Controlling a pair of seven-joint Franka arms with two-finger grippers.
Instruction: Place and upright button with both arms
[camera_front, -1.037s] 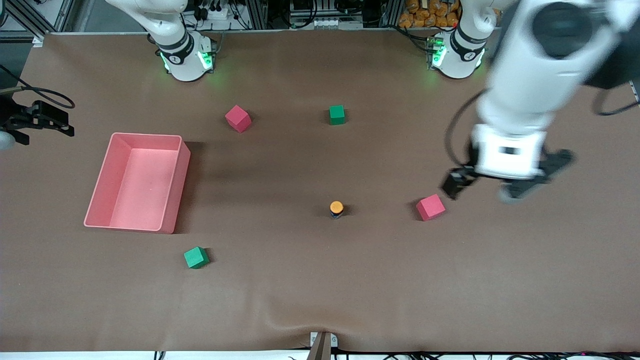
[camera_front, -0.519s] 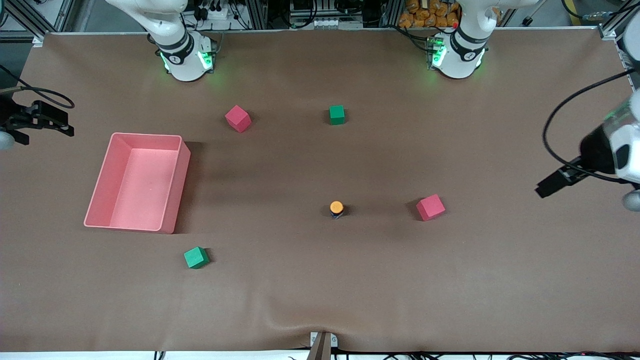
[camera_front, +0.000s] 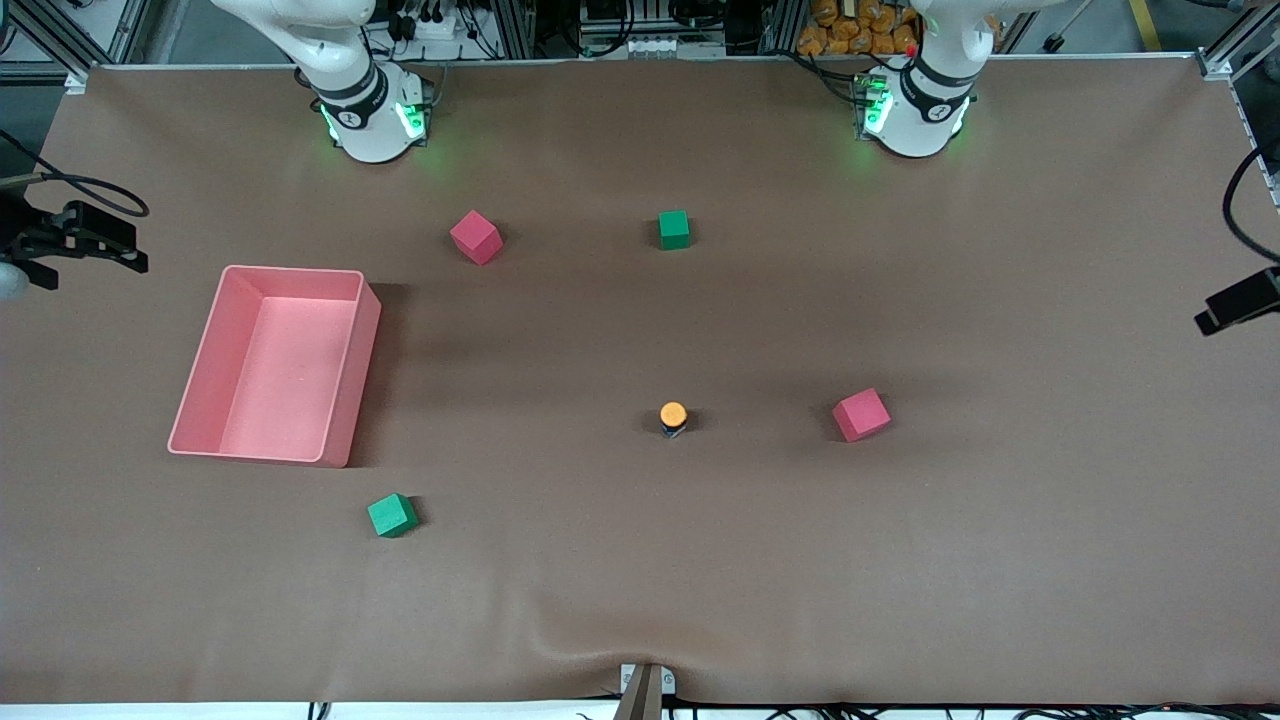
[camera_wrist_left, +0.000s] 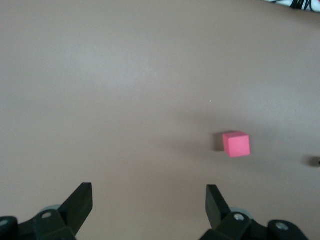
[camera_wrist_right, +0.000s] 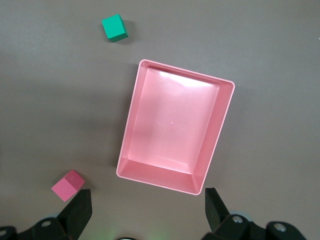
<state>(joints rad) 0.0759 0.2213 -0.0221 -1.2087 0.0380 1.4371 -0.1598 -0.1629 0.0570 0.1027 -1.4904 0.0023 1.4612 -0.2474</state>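
Since a second ago my left arm has swung out toward its end of the table, so only a black tip of it shows at the front view's edge; nothing on the table has shifted

Both my pincers are spread wide and hold nothing. My left gripper (camera_wrist_left: 148, 206) hangs over bare brown table (camera_front: 1050, 500), with the pink foam cube (camera_wrist_left: 236, 144) ahead of its fingertips. My right gripper (camera_wrist_right: 147, 207) hangs over the pink plastic bin (camera_wrist_right: 131, 117) and waits

The tiny push-button with the round orange cap on a short black body (camera_front: 673, 418) stands cap-up, well apart from either pincer and near that pink cube (camera_front: 861, 414). I judge it light, rigid and smooth-sided, apt to tip; I would pinch the black body low, beneath the cap

Only the front view shows the button whole; the left wrist view catches just a dark speck at its edge, perhaps the button; the right wrist view alone looks straight into the empty bin, a green foam cube (camera_wrist_right: 114, 27) beside it
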